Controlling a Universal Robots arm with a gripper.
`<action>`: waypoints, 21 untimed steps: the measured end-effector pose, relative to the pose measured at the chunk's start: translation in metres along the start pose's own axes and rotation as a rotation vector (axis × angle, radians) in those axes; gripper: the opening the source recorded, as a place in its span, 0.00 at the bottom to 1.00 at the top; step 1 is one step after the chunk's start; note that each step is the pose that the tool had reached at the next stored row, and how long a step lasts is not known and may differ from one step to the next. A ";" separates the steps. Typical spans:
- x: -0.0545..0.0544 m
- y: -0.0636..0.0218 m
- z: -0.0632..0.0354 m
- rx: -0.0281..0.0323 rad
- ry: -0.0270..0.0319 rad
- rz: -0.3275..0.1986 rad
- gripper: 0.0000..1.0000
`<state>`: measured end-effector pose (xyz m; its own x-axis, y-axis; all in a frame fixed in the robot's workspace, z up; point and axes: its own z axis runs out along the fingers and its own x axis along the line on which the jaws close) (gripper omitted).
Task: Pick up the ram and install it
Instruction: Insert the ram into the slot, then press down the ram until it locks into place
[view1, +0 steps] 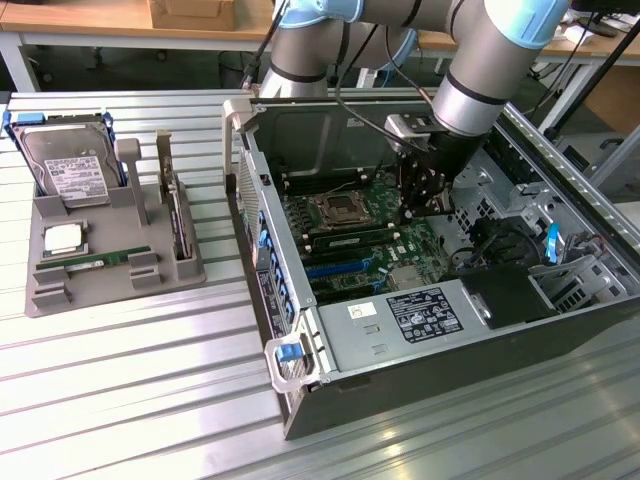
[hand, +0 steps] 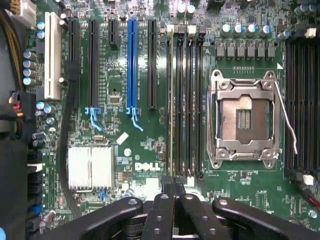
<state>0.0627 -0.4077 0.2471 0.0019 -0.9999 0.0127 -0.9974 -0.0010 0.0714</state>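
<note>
I am looking down past the claw, closest to the wrist camera, its fingers clenched together with nothing wide between them. Their tips are sitting right at the near end of a ram that is standing on edge in the first memory slot, the one farthest from the CPU socket. Stick and slot are running straight away from the claw, so the fingers are in line with its long axis, touching or just above its top edge; I cannot tell which.

In the exterior view, going from its left, the grey tray is sitting on the slatted bench with the hard drive, a processor and the second ram standing on edge in its cradle, well apart from the arm. Further right, the open case is holding the motherboard, and the claw is reaching down inside it; the case walls and drive cage are leaving only tight room around it.
</note>
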 end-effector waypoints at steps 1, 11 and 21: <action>0.000 0.0000 -0.0014 0.0000 0.0000 0.000 0.11; 0.000 0.0007 -0.0236 0.0000 -0.0003 0.000 0.11; 0.000 0.0036 -0.0229 0.0000 -0.0003 0.000 0.11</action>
<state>0.0607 -0.4077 0.2702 0.0020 -0.9999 0.0124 -0.9974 -0.0011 0.0714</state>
